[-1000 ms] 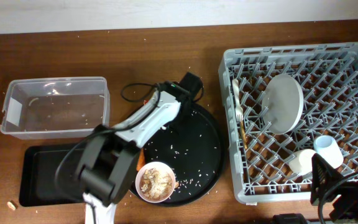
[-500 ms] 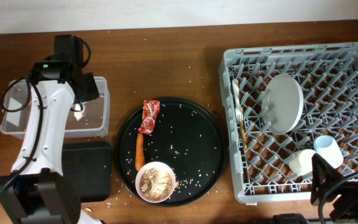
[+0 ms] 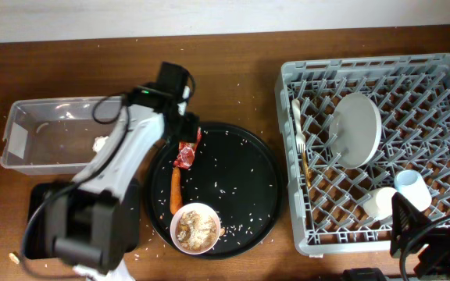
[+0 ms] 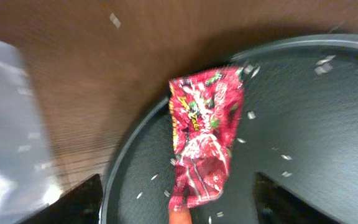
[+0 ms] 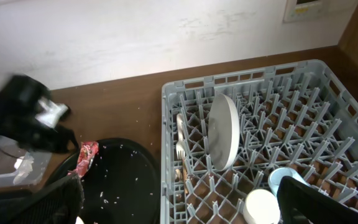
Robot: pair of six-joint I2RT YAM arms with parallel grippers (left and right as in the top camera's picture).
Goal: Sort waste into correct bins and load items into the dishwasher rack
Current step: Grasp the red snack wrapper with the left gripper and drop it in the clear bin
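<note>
My left gripper (image 3: 184,129) hangs open over the upper left edge of the round black tray, nothing between its fingers. Just below it lies the red wrapper (image 4: 202,142), and the orange stick (image 3: 176,188) starts at the wrapper's lower end. A white bowl (image 3: 196,228) of brown scraps sits at the tray's front. The tissue (image 3: 98,144) lies inside the clear tub (image 3: 30,117). My left arm covers most of the black rectangular tray (image 3: 39,204). The rack (image 3: 444,74) holds the plate (image 3: 355,129), white cup (image 3: 380,203), blue cup (image 3: 411,186), fork (image 3: 296,117) and chopsticks (image 3: 305,165). My right gripper (image 5: 182,202) stays open at the rack's near edge.
Rice grains are scattered over the round black tray (image 3: 241,168) and the wooden table. The clear tub stands just left of the round tray. A small brown scrap (image 3: 12,257) lies on the table at the front left. The wall runs along the table's far edge.
My left arm swung from the round tray to the clear tub, opened and left the tissue in it, then came back above the red wrapper. The right arm has not moved.
</note>
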